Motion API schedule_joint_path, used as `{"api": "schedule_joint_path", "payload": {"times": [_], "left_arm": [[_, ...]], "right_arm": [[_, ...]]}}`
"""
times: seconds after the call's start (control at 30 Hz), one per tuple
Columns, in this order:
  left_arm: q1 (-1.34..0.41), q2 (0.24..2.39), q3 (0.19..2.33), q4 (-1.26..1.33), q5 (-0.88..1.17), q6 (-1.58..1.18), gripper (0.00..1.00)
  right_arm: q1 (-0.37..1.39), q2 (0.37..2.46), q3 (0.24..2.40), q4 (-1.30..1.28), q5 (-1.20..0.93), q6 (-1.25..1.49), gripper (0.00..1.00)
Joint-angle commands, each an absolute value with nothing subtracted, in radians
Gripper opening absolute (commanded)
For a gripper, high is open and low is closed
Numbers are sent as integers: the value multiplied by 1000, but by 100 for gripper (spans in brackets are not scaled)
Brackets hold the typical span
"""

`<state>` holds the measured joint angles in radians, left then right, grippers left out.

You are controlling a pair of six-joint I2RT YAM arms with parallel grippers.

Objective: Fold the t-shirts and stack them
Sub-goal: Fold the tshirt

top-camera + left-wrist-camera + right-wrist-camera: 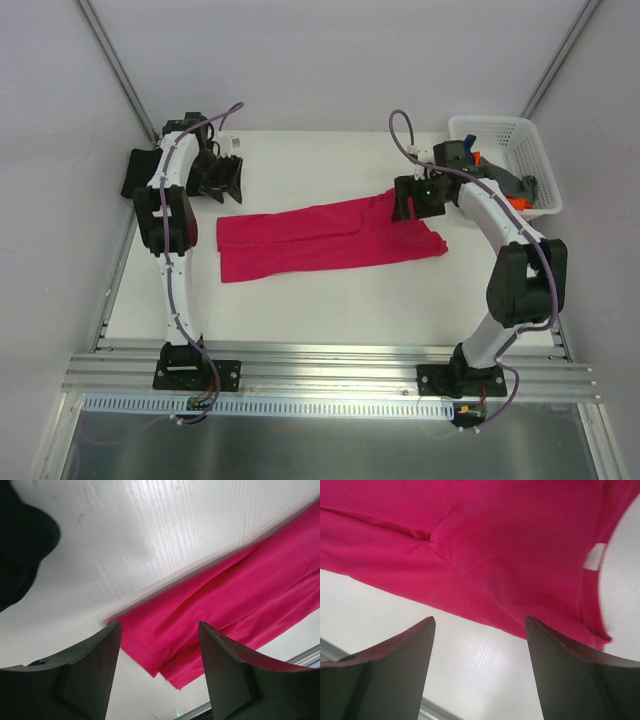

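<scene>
- The bright crimson-pink cloth t-shirt (320, 238) lies in the middle of the white table (320, 300), folded lengthwise into a long band running left to right. Its right end is a little wider and lumpier.
- The left gripper (228, 185) hangs over bare table, just behind the shirt's left end. In the left wrist view its dark fingers (85, 675) stand spread with nothing between them, and the shirt's folded corner shows just beyond.
- The right gripper (410, 205) hovers over the far right end of the band. Its fingers (395, 670) are also parted and empty, with the cloth lying flat below. The small white neck label (592, 557) shows by the collar opening, so this is the shirt's neck end.
- With one arm at each end, both look placed to work the long band between them. The likely next step is folding it end over end, which would need a pinch through all the layers at the corners.
- A dark black cloth (135, 178) lies at the far left edge of the table, perhaps where the stack goes.
- The white plastic lattice basket (500, 125) sits at the far right corner, holding orange and grey cloth (515, 200) waiting to be folded.
</scene>
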<state>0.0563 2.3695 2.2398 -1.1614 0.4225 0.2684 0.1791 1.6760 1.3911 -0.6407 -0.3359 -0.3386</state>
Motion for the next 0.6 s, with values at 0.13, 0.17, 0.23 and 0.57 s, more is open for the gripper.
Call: {"api": "schedule_joint_path", "payload": {"times": [0.13, 0.17, 0.23, 0.57], "left_arm": [[14, 2396, 2295, -1184, 508, 259, 56], [12, 2404, 2298, -1186, 508, 258, 56], [14, 2422, 2298, -1186, 508, 261, 55], [3, 2499, 2293, -1189, 494, 264, 55]], "right_arm": [[212, 1799, 1410, -630, -442, -190, 76], [212, 1808, 1411, -632, -446, -189, 76], [213, 1822, 1408, -635, -448, -181, 76], [218, 1893, 1365, -623, -433, -170, 76]]}}
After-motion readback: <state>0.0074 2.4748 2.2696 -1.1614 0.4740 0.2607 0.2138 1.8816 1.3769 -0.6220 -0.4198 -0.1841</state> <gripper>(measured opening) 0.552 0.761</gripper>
